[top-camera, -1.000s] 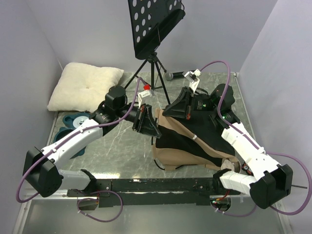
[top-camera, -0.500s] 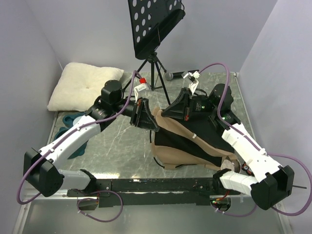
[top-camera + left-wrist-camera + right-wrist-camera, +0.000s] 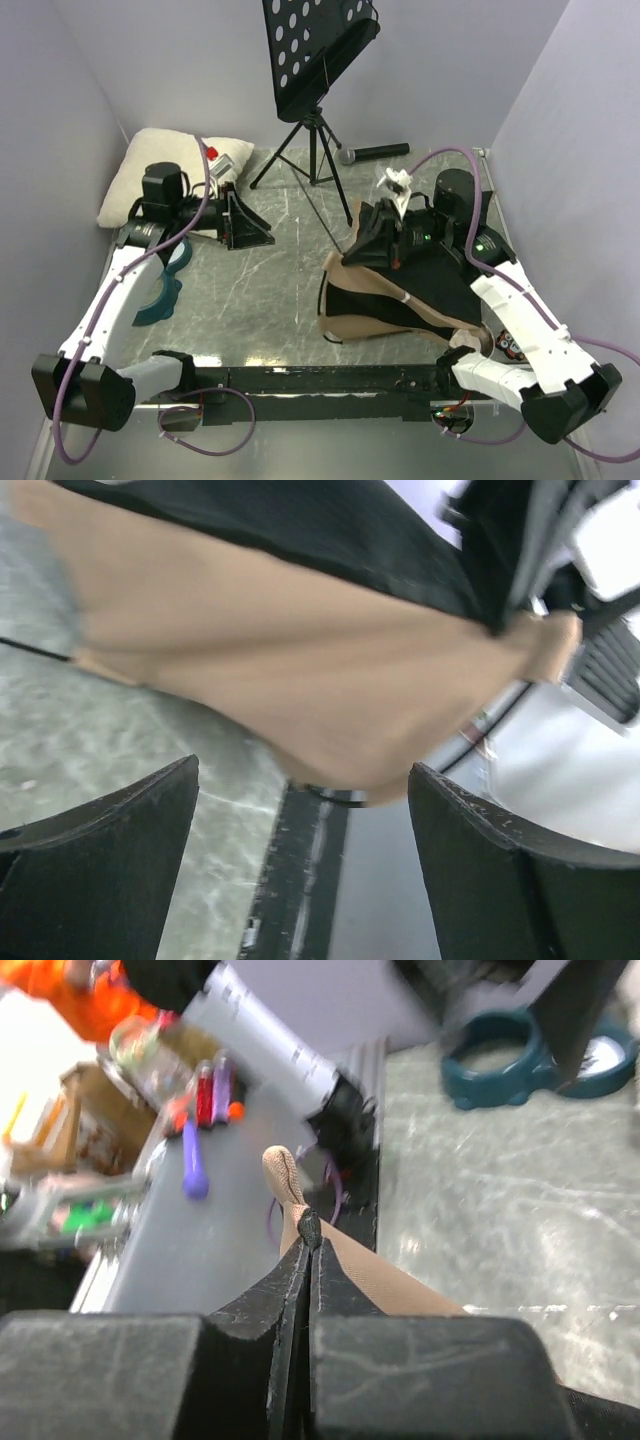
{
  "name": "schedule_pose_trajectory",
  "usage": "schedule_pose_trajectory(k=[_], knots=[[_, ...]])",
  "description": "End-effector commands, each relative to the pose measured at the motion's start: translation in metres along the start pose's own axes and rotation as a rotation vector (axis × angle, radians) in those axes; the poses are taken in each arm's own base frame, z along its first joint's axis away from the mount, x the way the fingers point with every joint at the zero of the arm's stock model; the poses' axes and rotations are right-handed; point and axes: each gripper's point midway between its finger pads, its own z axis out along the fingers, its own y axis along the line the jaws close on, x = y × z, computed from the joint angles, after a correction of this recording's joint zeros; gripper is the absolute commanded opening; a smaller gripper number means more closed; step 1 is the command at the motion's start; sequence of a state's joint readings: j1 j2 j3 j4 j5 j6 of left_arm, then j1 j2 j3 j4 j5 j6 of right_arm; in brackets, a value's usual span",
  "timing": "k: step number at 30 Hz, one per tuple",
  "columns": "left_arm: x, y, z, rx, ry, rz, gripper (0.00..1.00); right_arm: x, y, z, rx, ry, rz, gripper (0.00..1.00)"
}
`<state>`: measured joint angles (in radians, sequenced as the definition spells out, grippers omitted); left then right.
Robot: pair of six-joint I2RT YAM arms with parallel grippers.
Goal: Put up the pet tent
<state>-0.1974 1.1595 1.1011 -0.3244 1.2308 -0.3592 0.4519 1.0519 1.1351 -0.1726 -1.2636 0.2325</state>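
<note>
The pet tent, tan-brown with a black inner face, lies crumpled on the right half of the table. My right gripper is shut on its upper left edge and holds that edge raised. In the right wrist view the shut right gripper pinches a fold of tan fabric with a black trim bead at the tips. My left gripper stands open far to the left, beside the pillow and apart from the tent. In the left wrist view nothing lies in the left gripper; the tent hangs ahead of it.
A cream-white pillow lies at the back left. A black music stand on a tripod stands at the back centre, with a microphone beside it. A teal bowl sits under the left arm. A black rail runs along the near edge.
My left gripper has let go of the tent's edge, opened, and swung left toward the pillow. The tent's left side has sagged. The right gripper keeps its hold.
</note>
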Motion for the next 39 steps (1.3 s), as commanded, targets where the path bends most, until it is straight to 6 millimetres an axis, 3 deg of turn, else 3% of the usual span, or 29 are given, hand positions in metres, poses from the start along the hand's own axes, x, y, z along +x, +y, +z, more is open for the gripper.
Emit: schedule_pose_trajectory(k=[1,7,8,9,12,16,20,25,31,39], knots=[[-0.006,0.012,-0.011,-0.106,-0.055,0.126,0.88,0.032,0.034,-0.012,-0.081,0.113,-0.096,0.12],[-0.015,0.062,-0.011,-0.267,-0.058,0.242,0.91,0.077,0.033,-0.032,0.018,0.275,-0.180,0.72],[-0.013,0.067,-0.010,-0.260,-0.033,0.264,0.91,0.086,0.030,-0.037,0.047,0.310,-0.193,0.77],[-0.012,0.074,-0.007,-0.240,-0.009,0.299,0.99,0.092,0.030,-0.042,0.066,0.335,-0.219,0.81],[-0.013,0.096,0.005,-0.187,0.054,0.385,1.00,0.109,0.027,-0.053,0.111,0.383,-0.309,0.79],[-0.015,0.104,0.032,-0.076,0.137,0.485,0.99,0.125,0.032,-0.068,0.142,0.430,-0.435,0.69],[-0.015,0.103,0.071,-0.016,0.207,0.622,0.97,0.133,0.032,-0.076,0.170,0.451,-0.544,0.45],[-0.009,0.096,0.110,0.055,0.249,0.741,0.95,0.147,0.027,-0.086,0.154,0.533,-0.641,0.25],[-0.005,0.110,0.137,0.103,0.295,0.791,0.96,0.154,0.028,-0.092,0.144,0.565,-0.728,0.22],[0.018,0.114,0.182,0.186,0.374,0.848,0.94,0.145,0.026,-0.089,0.148,0.551,-0.722,0.23]])
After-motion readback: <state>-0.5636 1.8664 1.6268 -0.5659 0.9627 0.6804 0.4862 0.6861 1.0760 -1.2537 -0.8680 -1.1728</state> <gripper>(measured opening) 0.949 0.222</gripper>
